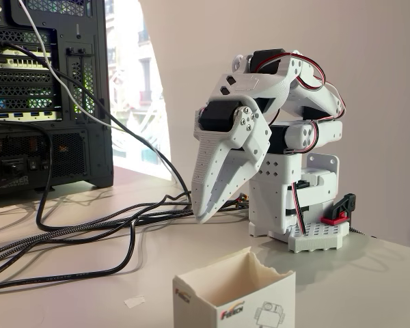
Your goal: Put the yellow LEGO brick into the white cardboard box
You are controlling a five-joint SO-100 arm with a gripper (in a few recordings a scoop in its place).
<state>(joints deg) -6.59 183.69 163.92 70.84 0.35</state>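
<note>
Where the gripper hangs: the white gripper [203, 217] points down at the table [369, 273], a little behind the box, with the arm folded up over its base.
Gripper fingers: they are pressed together, and I see nothing held between them.
Box: the white cardboard box [219, 297] stands at the front edge of the table, open at the top, with a bumpy torn rim.
Yellow LEGO brick: I cannot tell where it is. The bottom of the box is hidden by its front wall.
What this fits: the brick may lie down in the box already, with the arm at rest. Or the brick may be waiting somewhere else on the table.
Doing it well: I think the box is light and thin, so a bump could push it or tip it. Any move near it should come from right above the open top and stay away from the walls.
Watch out for: the black cables [89, 232] lie across the left side of the table, running from the computer [41, 89].
</note>
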